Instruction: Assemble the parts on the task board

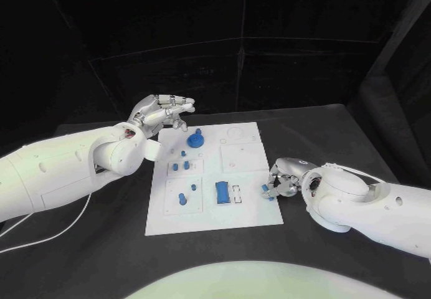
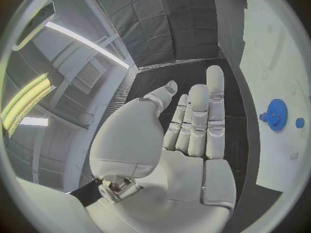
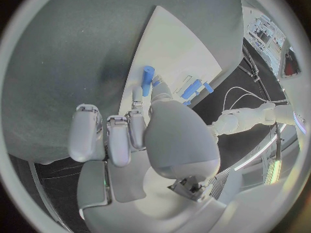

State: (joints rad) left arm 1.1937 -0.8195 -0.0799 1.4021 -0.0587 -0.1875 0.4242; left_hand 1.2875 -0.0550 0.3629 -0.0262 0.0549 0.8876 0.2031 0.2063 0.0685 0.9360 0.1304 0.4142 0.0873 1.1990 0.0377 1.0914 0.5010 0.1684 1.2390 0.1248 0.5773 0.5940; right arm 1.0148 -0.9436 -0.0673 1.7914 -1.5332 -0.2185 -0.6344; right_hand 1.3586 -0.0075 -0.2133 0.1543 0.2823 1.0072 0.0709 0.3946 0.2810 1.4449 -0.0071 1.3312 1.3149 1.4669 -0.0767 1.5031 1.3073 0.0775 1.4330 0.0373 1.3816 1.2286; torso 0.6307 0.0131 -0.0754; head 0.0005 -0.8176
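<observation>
Fingers (image 3: 147, 90) of the right hand (image 1: 280, 185) pinch a small blue part (image 3: 148, 80) at the right edge of the white task board (image 1: 247, 212), while its other fingers stay curled beside it. Fingers (image 2: 197, 121) of the left hand (image 1: 164, 114) are spread and hold nothing; that hand hovers over the board's far left corner, apart from everything on it.

On the board, a blue gear with a knob (image 1: 196, 139) stands near the far left corner, just beside the left hand. Toward the near end, small blue pegs (image 1: 182, 166) sit in a shallow square recess along the left side, and more small blue pieces (image 1: 183, 197) lie in the larger recess nearer the front. A long blue block (image 1: 221, 192) lies near the board's middle, next to a narrow slot. Faint round and square outlines mark the far right part of the board. All of this rests on the black desk (image 1: 99, 249).
</observation>
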